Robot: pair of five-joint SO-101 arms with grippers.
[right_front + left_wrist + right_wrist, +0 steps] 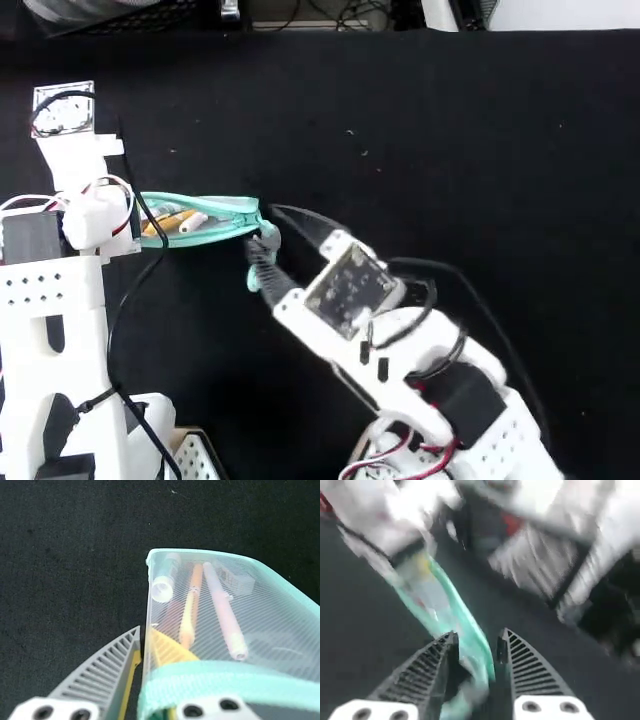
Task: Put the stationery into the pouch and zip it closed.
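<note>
The left fingers are clamped on one end of the pouch. A grey ribbed finger lies against its outside, and the yellow pad of the other finger shows through the clear wall. The right fingers stand a little apart at the pouch's opposite end. The teal edge runs up between them, close to one finger, with a dark gap on the side of the other. I cannot tell whether they touch it.

Held at both ends, the pouch hangs lengthwise above the black surface, toward its left side in the high view, with its teal-trimmed mouth gaping along the top. Inside, an orange pen and a pink pen lie side by side along its length. A white tube sits in the corner beside the orange pen, and a small clear block rests near the far end of the pink pen.

The left arm stands right against the pouch's left end, at the edge of the high view. The right arm comes in slantwise from the lower right, its black cable looping over its wrist. Beyond the pouch and off to the right, the surface runs open to its far edge, where cables lie behind it.
</note>
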